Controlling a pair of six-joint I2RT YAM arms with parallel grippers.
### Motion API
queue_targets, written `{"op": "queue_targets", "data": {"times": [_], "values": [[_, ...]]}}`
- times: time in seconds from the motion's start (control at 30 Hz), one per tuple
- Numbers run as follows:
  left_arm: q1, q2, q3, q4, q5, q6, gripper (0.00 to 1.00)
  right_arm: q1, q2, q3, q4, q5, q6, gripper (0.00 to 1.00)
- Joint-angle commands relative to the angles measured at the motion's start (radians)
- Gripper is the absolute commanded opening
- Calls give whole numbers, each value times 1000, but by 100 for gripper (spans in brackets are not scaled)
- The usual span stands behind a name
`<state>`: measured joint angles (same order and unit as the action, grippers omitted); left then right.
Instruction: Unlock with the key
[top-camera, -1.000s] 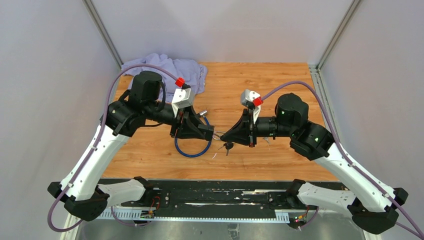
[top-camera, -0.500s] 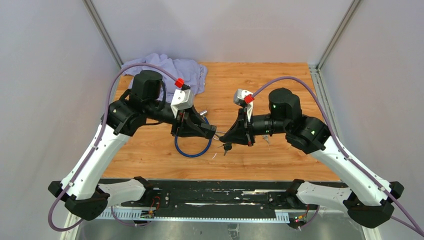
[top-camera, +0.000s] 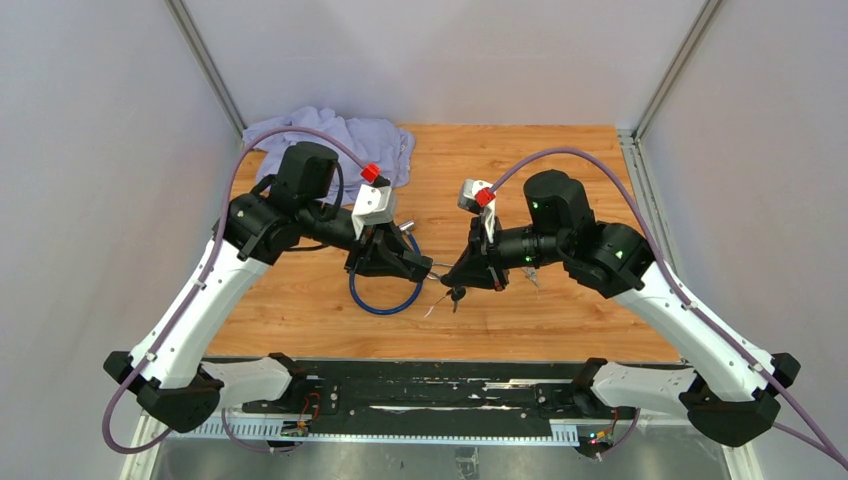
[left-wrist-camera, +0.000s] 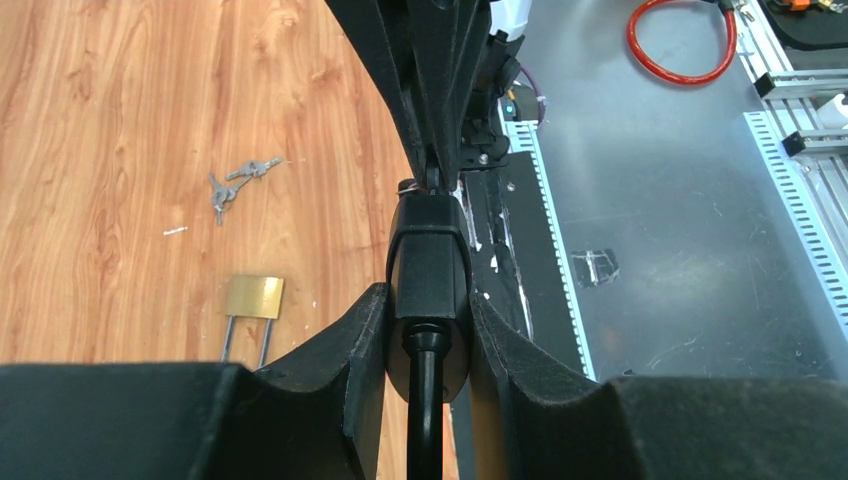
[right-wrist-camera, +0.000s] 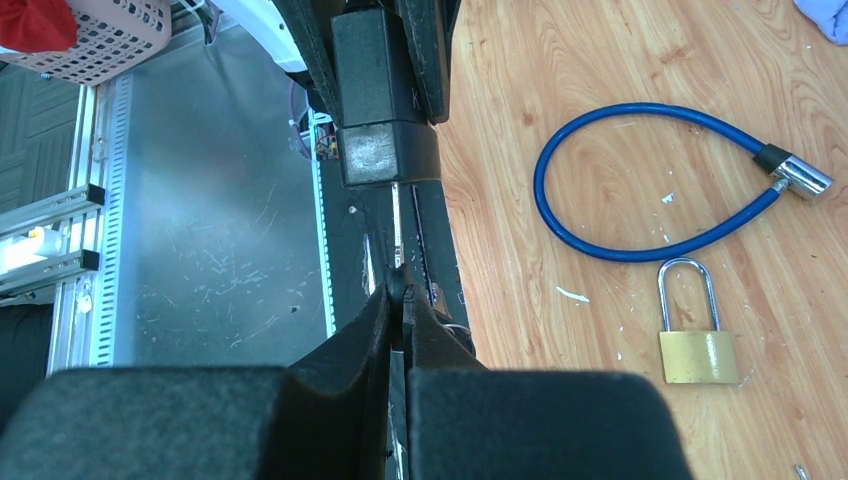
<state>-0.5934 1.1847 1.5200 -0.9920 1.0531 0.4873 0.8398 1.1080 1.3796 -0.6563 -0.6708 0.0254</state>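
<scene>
A black lock body (left-wrist-camera: 430, 250) with a black stem sits clamped between the fingers of my left gripper (left-wrist-camera: 428, 295), held above the middle of the table. In the right wrist view the same lock body (right-wrist-camera: 375, 100) faces me, and a thin key (right-wrist-camera: 397, 222) runs from its end face back into my right gripper (right-wrist-camera: 402, 287), which is shut on the key's head. From above, the left gripper (top-camera: 420, 268) and the right gripper (top-camera: 450, 276) meet tip to tip. Spare keys (top-camera: 457, 294) dangle below them.
A blue cable loop (right-wrist-camera: 620, 180) with a silver end (right-wrist-camera: 803, 178) lies on the wooden table (top-camera: 560, 170). A brass padlock (right-wrist-camera: 698, 352) lies beside it. A loose key bunch (left-wrist-camera: 235, 185) rests farther right, and a lilac cloth (top-camera: 340, 140) sits at the back left.
The right arm's elbow has swung left and back, and the left arm's wrist has shifted slightly right. The gripper tips stay together at the same spot, both grips unchanged.
</scene>
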Motion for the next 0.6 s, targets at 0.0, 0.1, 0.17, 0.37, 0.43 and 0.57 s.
{"op": "queue_targets", "data": {"times": [0.0, 0.1, 0.17, 0.37, 0.43, 0.57], "values": [[-16, 3, 29, 3, 38, 19, 0, 4, 0, 47, 98, 36, -13, 1], [-16, 9, 29, 2, 52, 14, 0, 19, -1, 41, 137, 59, -11, 1], [-15, 20, 46, 0, 77, -4, 0, 28, -6, 21, 177, 67, 0, 1], [-16, 37, 81, 0, 103, -30, 0, 34, -26, -46, 306, 70, 44, 1], [-16, 34, 82, 0, 117, -36, 0, 34, -35, -69, 332, 71, 44, 0], [-16, 14, 64, 4, 142, -50, 0, 32, -41, -70, 301, 85, 4, 1]]}}
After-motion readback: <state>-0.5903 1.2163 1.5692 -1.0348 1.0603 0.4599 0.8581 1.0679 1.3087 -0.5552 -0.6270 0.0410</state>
